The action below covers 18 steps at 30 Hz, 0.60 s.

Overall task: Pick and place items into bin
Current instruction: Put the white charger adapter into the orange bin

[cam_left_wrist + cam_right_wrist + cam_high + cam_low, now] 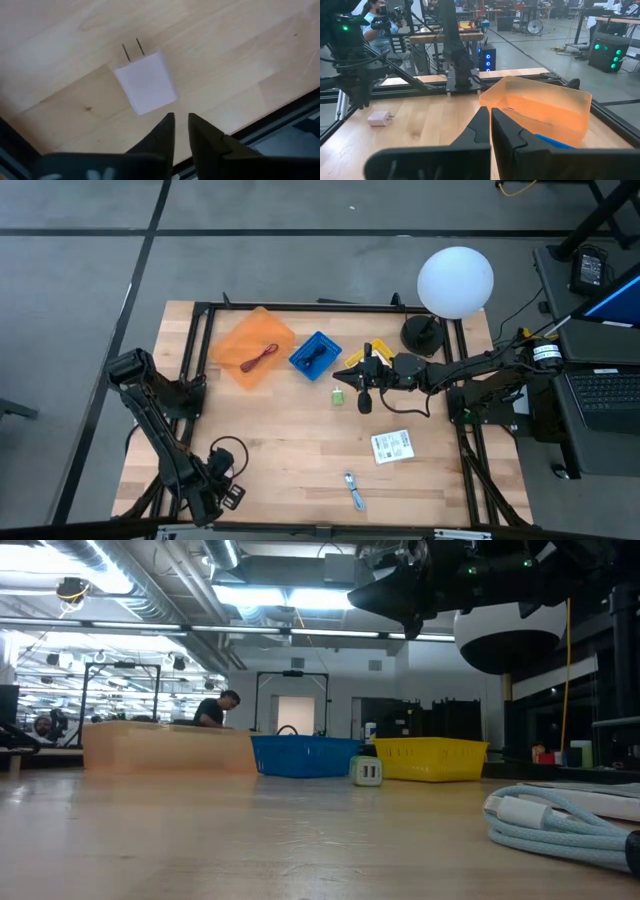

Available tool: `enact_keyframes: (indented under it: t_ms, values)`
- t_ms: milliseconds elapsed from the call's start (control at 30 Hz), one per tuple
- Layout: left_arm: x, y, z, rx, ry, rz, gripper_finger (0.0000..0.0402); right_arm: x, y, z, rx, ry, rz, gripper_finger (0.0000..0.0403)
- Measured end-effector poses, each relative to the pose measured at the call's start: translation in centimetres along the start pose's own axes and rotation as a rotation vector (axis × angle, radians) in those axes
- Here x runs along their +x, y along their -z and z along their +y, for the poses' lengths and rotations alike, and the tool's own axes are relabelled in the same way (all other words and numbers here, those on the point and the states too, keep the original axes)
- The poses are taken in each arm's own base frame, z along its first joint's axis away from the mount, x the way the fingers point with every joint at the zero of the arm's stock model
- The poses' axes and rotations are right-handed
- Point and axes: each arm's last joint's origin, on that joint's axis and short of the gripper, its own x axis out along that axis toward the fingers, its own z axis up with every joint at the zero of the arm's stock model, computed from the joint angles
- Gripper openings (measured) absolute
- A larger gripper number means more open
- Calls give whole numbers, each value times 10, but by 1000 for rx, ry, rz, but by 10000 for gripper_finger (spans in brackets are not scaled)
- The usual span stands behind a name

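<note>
A white plug-in charger (146, 82) lies flat on the wood at the table's near left corner, its two prongs pointing away from my left gripper (181, 120). That gripper points down just beside it, narrowly open, with nothing between its fingers. The same charger (380, 118) shows in the right wrist view under the left arm. My right gripper (365, 385) hangs shut and level above the table's middle, near the blue bin (315, 355). The orange bin (255, 345) holds a red cord (262, 357). A white printed packet (392, 445) and a coiled light-blue cable (355, 490) lie on the wood.
A yellow bin (430, 758) stands behind the right gripper, and a small white-green piece (338, 395) sits on the wood below it. A white globe lamp (455, 280) stands at the far right. A black frame rail (330, 308) runs along the table's edges. A person (215, 710) is in the room behind.
</note>
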Motion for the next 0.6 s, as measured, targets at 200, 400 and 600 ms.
enact_keyframes:
  t_ms: [200, 400, 600]
  values:
    - [0, 0, 0, -1, -1, 0, 111, 0, 0, 0, -1, 0, 0, 0]
    - [0, 0, 0, -1, 3, -6, 166, 0, 0, 0, 0, 0, 0, 0]
    - [0, -1, 0, 0, 11, -20, 206, 0, 0, 0, 0, 0, 1, 0]
